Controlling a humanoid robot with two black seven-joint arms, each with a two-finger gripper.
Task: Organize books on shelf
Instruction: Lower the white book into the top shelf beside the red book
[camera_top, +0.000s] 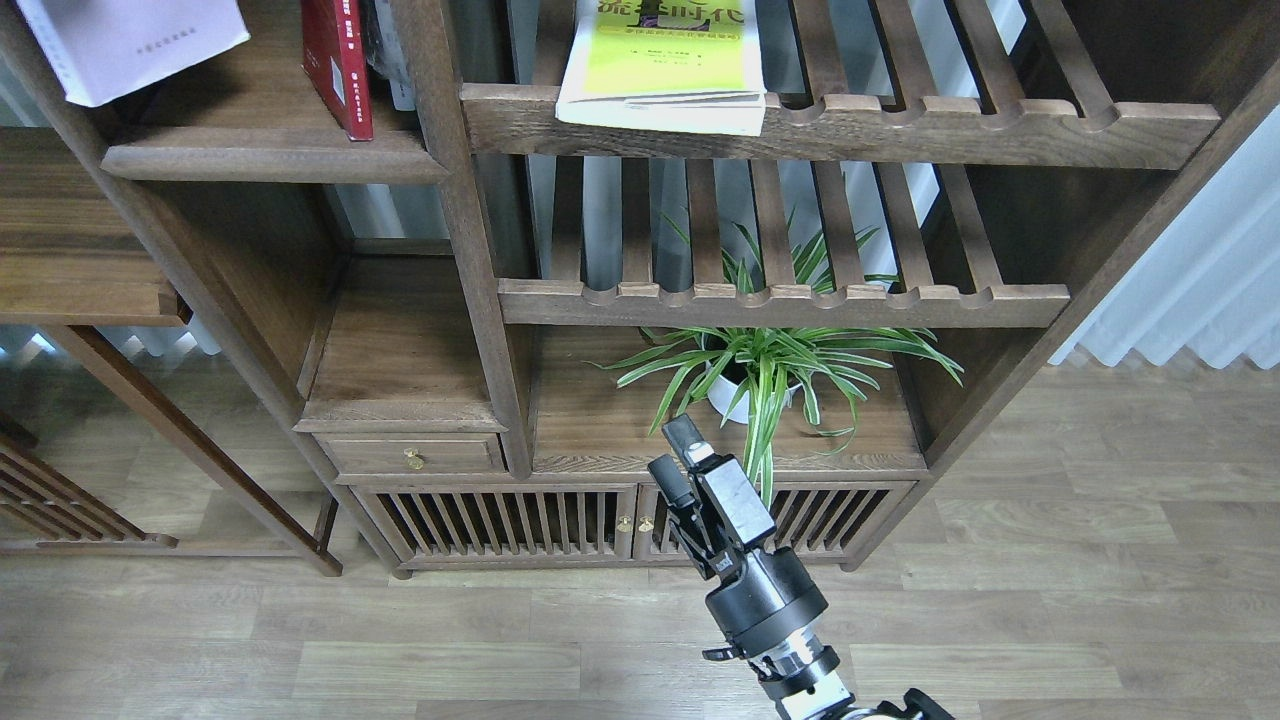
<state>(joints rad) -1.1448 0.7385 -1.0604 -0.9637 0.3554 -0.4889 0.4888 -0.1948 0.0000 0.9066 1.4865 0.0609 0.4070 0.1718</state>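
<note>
red book (337, 62) upright on shelf (265, 158) — pale book (125, 40) tilted beside it.

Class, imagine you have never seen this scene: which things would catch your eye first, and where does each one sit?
The yellow-green book lies flat on the upper slatted rack, its white edge overhanging the front rail. Below, a leafy potted plant stands on the cabinet top under the lower rack. In front of the cabinet doors, the robot's black right pincer points up toward the plant, holding nothing.

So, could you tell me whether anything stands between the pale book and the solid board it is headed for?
Nothing visible does: the pale book hangs over the bare left part of the solid board, and the red book stands further right.
</note>
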